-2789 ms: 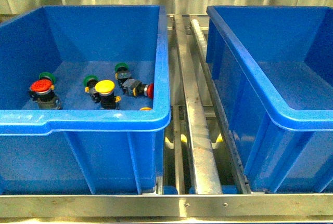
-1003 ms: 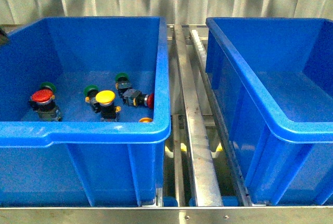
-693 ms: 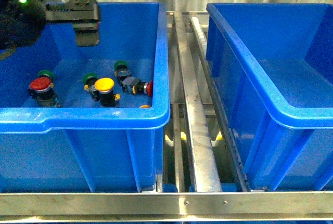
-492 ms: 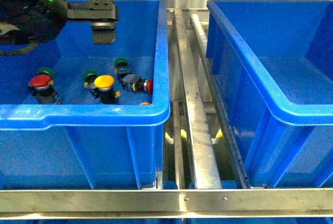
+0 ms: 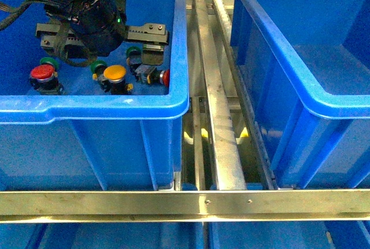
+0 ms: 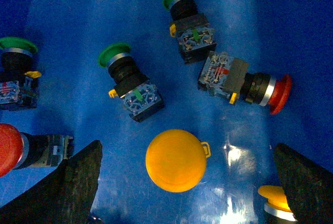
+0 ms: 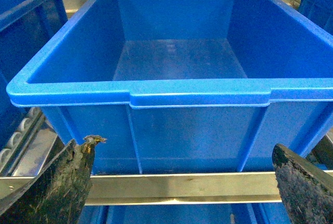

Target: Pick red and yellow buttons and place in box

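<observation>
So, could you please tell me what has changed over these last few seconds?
The left gripper came in from the upper left and down into the left bin. It now hangs open over the yellow button, holding nothing. The red buttons and green buttons lie where they were, and the right box is still empty.

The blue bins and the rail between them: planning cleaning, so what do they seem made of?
The left bin and right bin look like glossy moulded plastic: uniform blue, rounded rims, soft highlights. The rail looks like bare metal, perhaps steel or aluminium: silver-grey with a dull sheen.
</observation>
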